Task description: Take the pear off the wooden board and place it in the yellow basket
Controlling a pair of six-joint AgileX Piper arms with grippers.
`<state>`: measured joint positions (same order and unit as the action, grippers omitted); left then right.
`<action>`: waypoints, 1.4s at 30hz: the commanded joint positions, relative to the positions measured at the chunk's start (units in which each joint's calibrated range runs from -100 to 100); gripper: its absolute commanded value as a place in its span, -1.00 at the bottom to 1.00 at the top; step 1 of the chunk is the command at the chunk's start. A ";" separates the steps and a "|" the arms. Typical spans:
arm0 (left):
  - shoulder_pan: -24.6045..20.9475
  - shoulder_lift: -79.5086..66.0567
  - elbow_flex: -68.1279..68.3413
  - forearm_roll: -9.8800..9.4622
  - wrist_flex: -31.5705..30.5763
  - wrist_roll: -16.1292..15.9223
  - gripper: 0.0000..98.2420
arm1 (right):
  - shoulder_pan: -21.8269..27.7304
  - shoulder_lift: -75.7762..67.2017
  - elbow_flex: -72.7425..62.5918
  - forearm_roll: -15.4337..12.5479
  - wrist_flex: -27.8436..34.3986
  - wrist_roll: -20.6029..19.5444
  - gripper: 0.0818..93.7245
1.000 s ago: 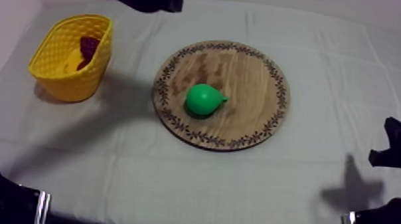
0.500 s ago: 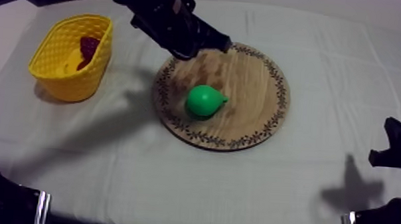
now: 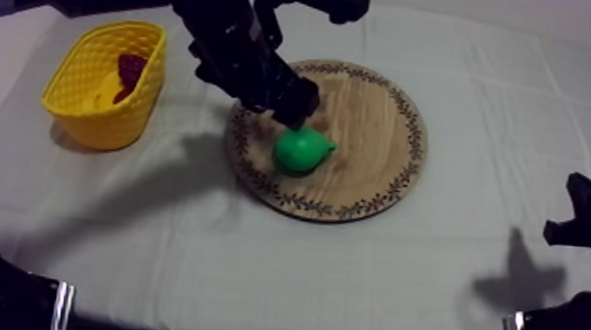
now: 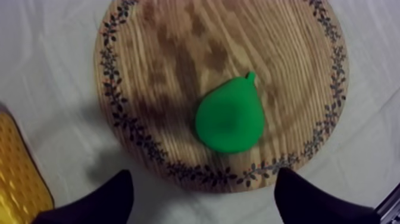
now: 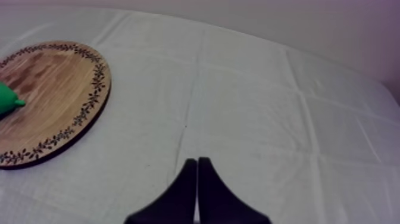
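A green pear (image 3: 300, 150) lies on its side on a round wooden board (image 3: 375, 123), a little toward the board's left edge. Its short stem points toward the right edge of the surface (image 3: 254, 263). The board sits in the middle of the surface, which is covered by a pale cloth.

The left tool (image 4: 202, 176) hangs over the board just beside the pear. Its two black fingers are spread wide with nothing between them, and they do not touch the fruit.

The pear is a toy and looks smooth, rounded and probably light and stiff, so it may roll or slip out of a loose pinch. The best hold seems to be across its wide belly, with one finger on each side. The narrow neck and the stem would give the fingers little to press on.

A yellow basket (image 3: 102, 101) stands near the far left corner of the surface, well apart from the board, with a small red fruit (image 3: 131, 69) inside it.

The right tool (image 5: 197, 162) hangs well above the right edge of the surface. Its fingers are pressed together into a narrow wedge and hold nothing.
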<state>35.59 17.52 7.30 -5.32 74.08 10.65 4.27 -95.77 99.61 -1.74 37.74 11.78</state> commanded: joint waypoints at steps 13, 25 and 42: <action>-0.07 5.30 -1.79 2.69 -2.76 1.79 0.89 | 0.02 0.01 0.05 0.01 0.00 0.01 -0.99; 0.06 14.15 -7.97 4.97 -0.87 1.10 0.78 | 0.02 0.01 0.05 0.01 0.00 0.01 -0.99; 0.67 25.46 -17.46 5.24 1.21 1.57 0.60 | 0.02 0.01 0.05 0.01 0.00 0.01 -0.99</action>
<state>36.28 42.44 -9.46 0.00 74.93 12.18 4.27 -95.77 99.61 -1.74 37.70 11.78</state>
